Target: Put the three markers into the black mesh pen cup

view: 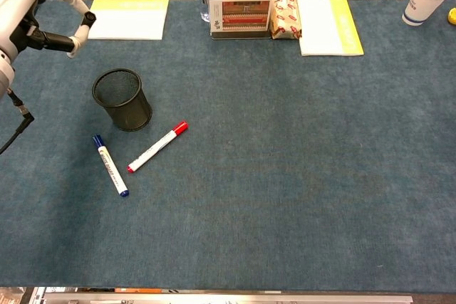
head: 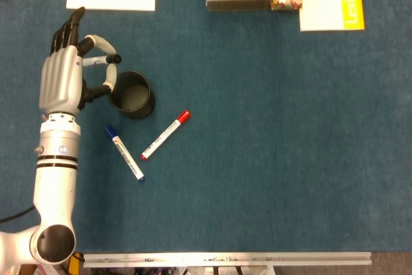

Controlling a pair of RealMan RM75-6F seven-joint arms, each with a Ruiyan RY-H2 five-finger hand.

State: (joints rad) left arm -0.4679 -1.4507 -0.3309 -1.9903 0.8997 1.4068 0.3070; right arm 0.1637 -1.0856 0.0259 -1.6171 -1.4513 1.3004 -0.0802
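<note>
The black mesh pen cup [head: 131, 94] stands upright, just right of the left hand [head: 63, 82], whose thumb and finger hold a black-capped marker. Below the hand, the blue-capped marker [head: 125, 153] and red-capped marker [head: 165, 135] lie diagonally, caps pointing away.

1. My left robot hand [head: 62, 78] has a smooth, silvery metallic back.
2. Beside it, the pen cup [head: 131, 94] is matt black mesh.
3. The bench [head: 290, 146] under it wears fuzzy blue cloth.
</note>
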